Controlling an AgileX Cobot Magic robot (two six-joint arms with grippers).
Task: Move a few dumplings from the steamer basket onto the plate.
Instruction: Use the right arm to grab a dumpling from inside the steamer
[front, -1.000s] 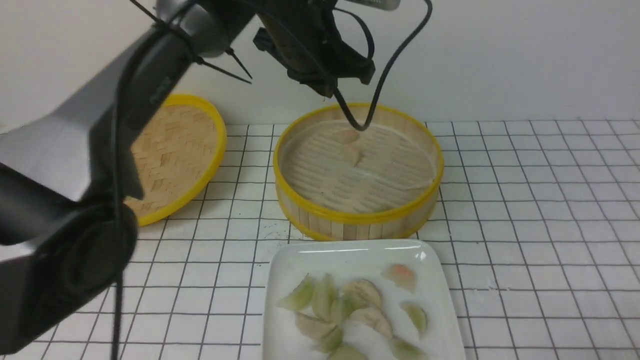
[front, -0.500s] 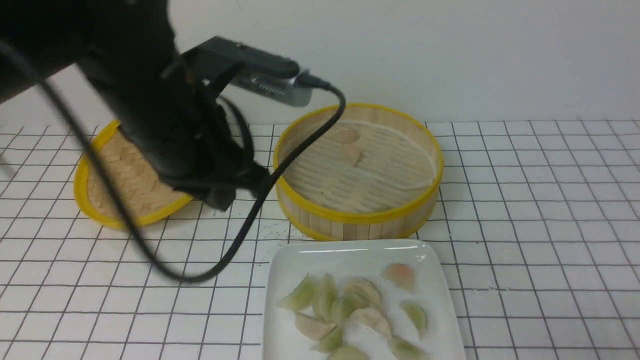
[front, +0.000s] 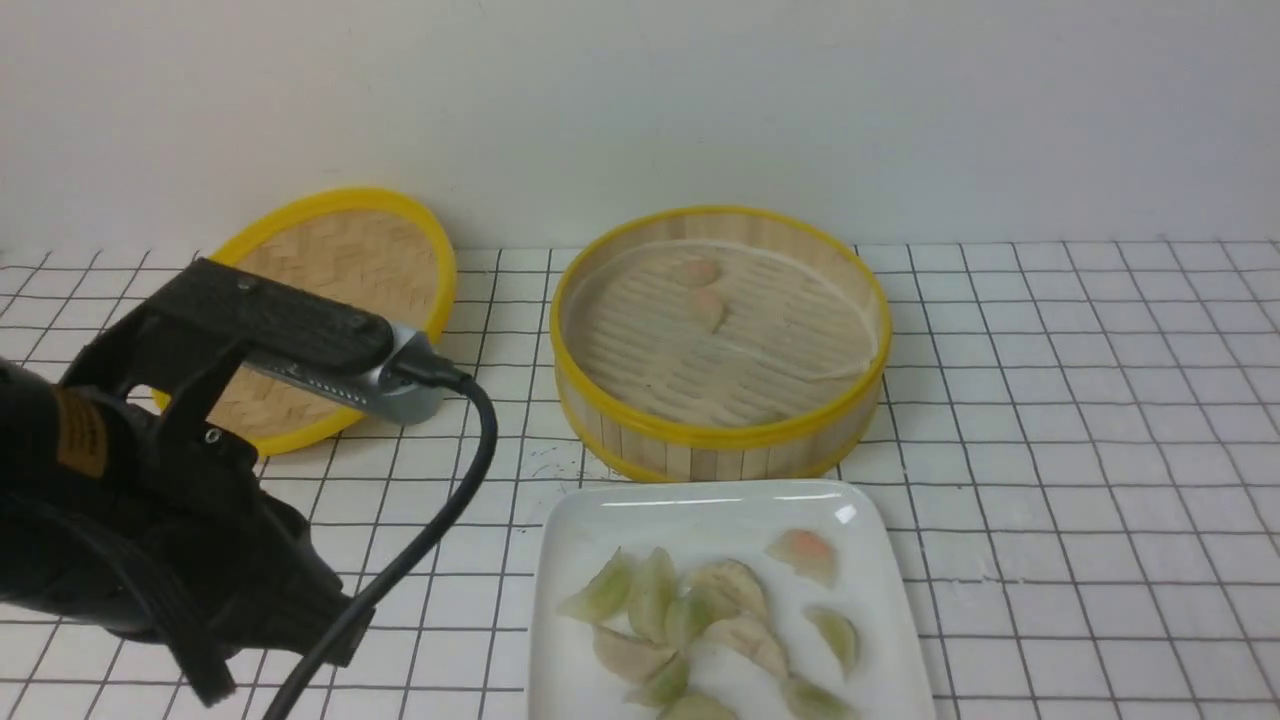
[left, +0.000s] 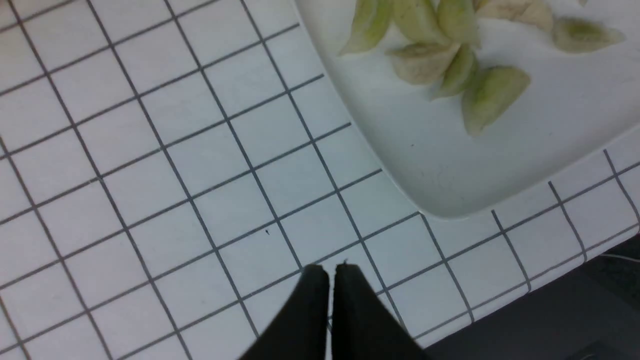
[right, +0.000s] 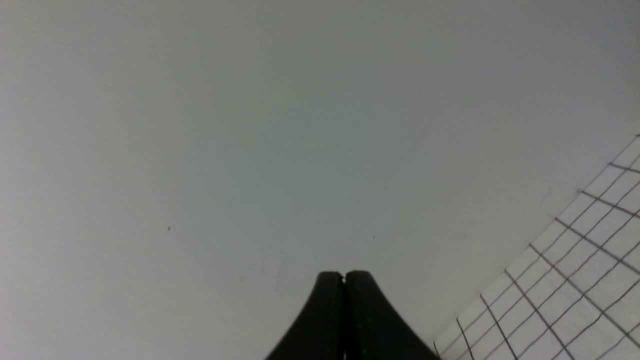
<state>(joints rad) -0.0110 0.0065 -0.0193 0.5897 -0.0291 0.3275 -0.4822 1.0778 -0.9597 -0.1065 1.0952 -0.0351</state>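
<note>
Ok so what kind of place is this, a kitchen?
Probably a robotics test bench, not a kitchen: a grid-lined tabletop against a bare wall, a black robot arm, and a steamer basket and plate of dumplings set out.

We have swung our left arm (front: 150, 520) away from the steamer basket (front: 716, 441), from 12 o'clock down to 8 o'clock in the front view. Its cable (front: 488, 435) no longer hangs over the basket's far rim.
</note>
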